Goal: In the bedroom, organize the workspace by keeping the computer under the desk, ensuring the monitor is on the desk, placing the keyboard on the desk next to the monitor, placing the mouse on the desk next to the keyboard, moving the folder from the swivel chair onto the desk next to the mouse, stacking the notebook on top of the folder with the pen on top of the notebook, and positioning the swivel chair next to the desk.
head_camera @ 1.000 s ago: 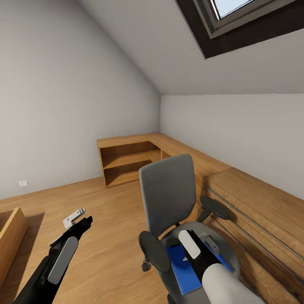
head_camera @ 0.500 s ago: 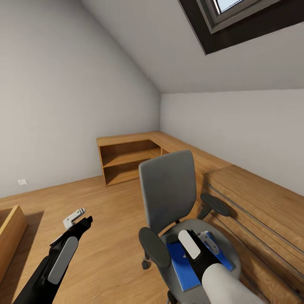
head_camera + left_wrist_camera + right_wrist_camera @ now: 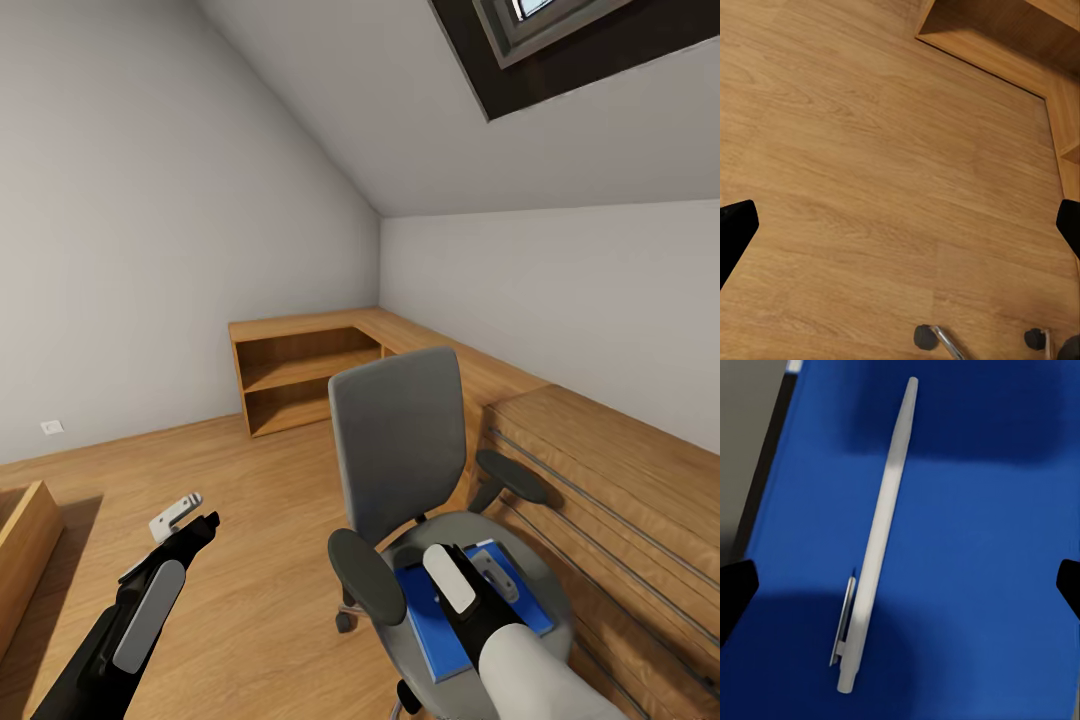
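Observation:
A grey swivel chair (image 3: 400,440) stands in the middle of the head view, its back towards the far corner. On its seat lies a flat blue folder (image 3: 425,625). A pale grey pen (image 3: 879,540) rests lengthwise on that blue surface (image 3: 982,547). My right gripper (image 3: 472,578) hangs just above the folder and is open, with the pen between its black fingertips (image 3: 735,585) in the right wrist view. My left gripper (image 3: 190,518) is open over bare wooden floor (image 3: 870,150), left of the chair.
A low wooden L-shaped shelf unit (image 3: 300,360) runs along the far walls and joins a wooden top (image 3: 620,470) right of the chair. A wooden box edge (image 3: 25,540) sits at far left. Chair casters (image 3: 924,336) show under the left gripper. A skylight (image 3: 560,40) is overhead.
The whole picture has shifted: the room and chair have slid upward, so more of the seat and folder shows. Both grippers keep their places in the picture.

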Controlling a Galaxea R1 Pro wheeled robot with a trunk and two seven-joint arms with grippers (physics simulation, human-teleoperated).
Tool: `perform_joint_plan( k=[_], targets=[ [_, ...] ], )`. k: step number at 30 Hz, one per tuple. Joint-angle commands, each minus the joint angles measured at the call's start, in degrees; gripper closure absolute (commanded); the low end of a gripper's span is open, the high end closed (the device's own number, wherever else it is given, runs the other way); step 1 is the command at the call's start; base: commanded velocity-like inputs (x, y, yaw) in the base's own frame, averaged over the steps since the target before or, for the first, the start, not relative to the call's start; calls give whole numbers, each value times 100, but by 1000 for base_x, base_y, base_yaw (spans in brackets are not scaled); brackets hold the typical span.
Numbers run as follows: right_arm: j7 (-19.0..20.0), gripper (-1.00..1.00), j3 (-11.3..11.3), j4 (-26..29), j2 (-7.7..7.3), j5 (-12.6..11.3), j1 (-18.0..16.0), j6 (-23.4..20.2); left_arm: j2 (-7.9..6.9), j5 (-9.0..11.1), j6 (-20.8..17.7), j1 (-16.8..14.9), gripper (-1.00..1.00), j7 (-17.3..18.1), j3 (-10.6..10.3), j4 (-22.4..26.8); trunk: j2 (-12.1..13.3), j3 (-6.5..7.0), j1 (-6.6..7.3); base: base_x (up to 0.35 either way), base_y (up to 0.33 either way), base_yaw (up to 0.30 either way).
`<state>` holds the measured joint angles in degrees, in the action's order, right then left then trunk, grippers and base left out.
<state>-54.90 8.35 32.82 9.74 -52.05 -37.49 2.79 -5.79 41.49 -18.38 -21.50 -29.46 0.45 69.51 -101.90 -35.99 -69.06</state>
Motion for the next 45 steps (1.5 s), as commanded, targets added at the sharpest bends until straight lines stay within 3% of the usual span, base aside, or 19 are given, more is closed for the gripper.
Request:
perform_joint_plan(
  k=[1,6,22,43,45],
  targets=[
    [-4,-100,30,5,-6,-51,-4,29,-1,39,-21,-3,-100,-33,-1,8,-3,-6,0,0,0,0],
    [282,-100,20,-8,-14,-58,-4,23,-1,27,-24,-3,-100,-32,-8,-39,-3,-6,0,0,0,0],
    [637,-100,21,-58,-16,-68,-4,13,-1,-7,-16,-3,-100,-24,-25,-145,-3,-6,0,95,0,0],
    [814,-100,10,-248,-25,-78,-4,-20,6,-1,-24,-3,-100,-16,-89,-198,-3,-6,0,31,0,0],
    [808,-100,0,-308,-29,-248,-4,-26,6,-1,-20,-3,-100,-16,-89,-225,-3,-6,0,0,0,0]
  ],
)
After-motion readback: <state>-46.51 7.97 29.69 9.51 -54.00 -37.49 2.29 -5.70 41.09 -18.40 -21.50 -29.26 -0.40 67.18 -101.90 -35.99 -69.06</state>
